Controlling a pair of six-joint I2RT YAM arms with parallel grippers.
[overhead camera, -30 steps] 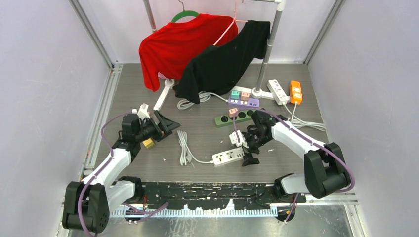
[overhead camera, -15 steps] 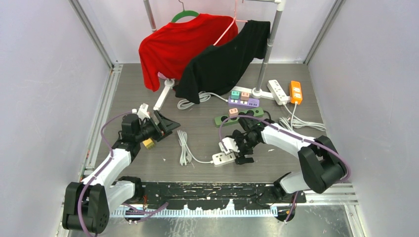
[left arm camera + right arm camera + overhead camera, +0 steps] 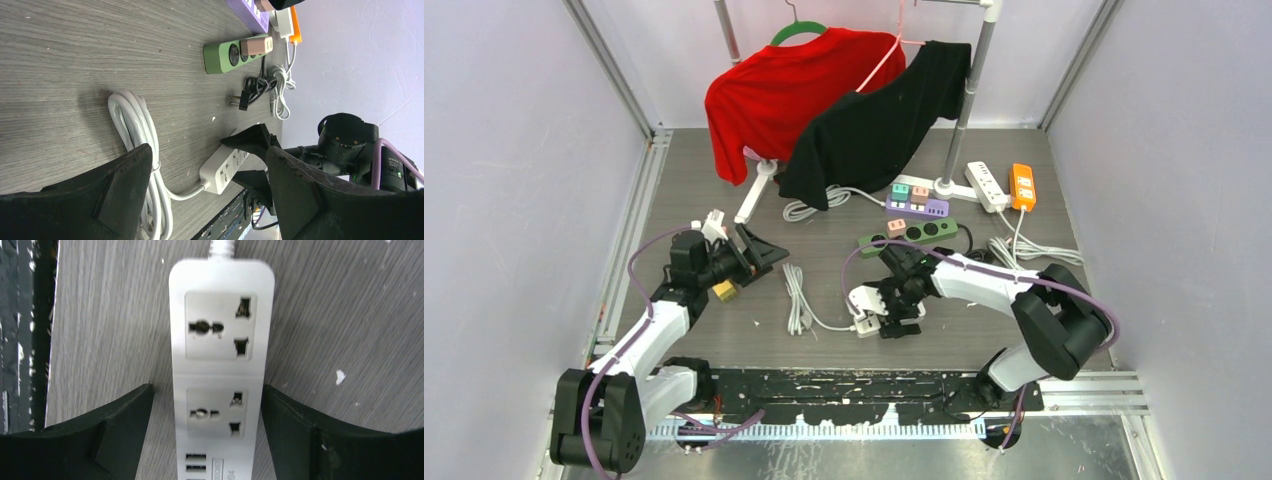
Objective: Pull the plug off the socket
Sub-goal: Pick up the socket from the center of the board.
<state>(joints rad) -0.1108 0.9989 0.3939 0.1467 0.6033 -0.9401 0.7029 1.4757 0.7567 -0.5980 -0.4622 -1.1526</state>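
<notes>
The right gripper (image 3: 206,390) stood open astride the white power strip (image 3: 220,315), one finger on each side of the casing and neither pressing on it. It had swept left across the bench (image 3: 824,280) over the previous second, travelling from the strip's far end toward the end where the white cord (image 3: 799,300) leaves it. The strip itself seemed barely shifted.

Both sockets in the right wrist view were empty, with no plug between the fingers to pull. A black plug (image 3: 243,98) lay loose on the bench with its prongs bare, near the green strip (image 3: 220,54) and well apart from the white one. The seated pieces clearly visible were a pink adapter (image 3: 255,46) in the green strip and a green and a pink one in the purple strip.

The left gripper (image 3: 207,150) hung open and empty over the left side of the bench, where it had been a second before.

Judged from this, either the black plug was the target and the pull was already done, or the right arm's sweep had brought it over a strip with nothing left to remove.
</notes>
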